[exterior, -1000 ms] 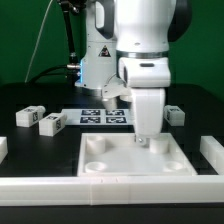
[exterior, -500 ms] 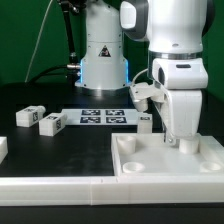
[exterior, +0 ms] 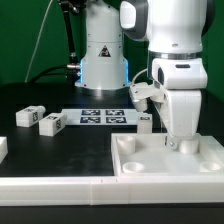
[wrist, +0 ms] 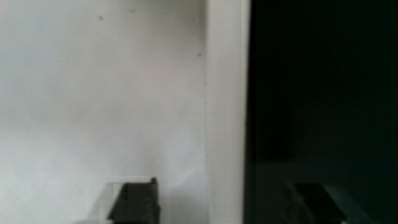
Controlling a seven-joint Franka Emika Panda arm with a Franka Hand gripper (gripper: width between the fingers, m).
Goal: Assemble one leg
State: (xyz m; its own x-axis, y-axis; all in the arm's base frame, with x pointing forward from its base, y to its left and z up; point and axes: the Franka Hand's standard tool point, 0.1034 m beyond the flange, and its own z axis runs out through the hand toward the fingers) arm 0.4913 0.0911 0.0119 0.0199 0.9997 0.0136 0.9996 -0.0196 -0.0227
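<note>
While the gripper [exterior: 178, 145] hovers at the far rim of the tray-like part [exterior: 150, 166], fingers apart and holding nothing, you find the nearest leg [exterior: 146, 124] just beyond that rim, toward the exterior view's left; its long axis cannot be told.

- Exterior view: bright, even light; white arm [exterior: 175, 40] slightly washed out; soft shadows on black table [exterior: 40, 150].
- Wrist view: dim, blurred; gripper [wrist: 226, 200] fingers out of focus.
</note>
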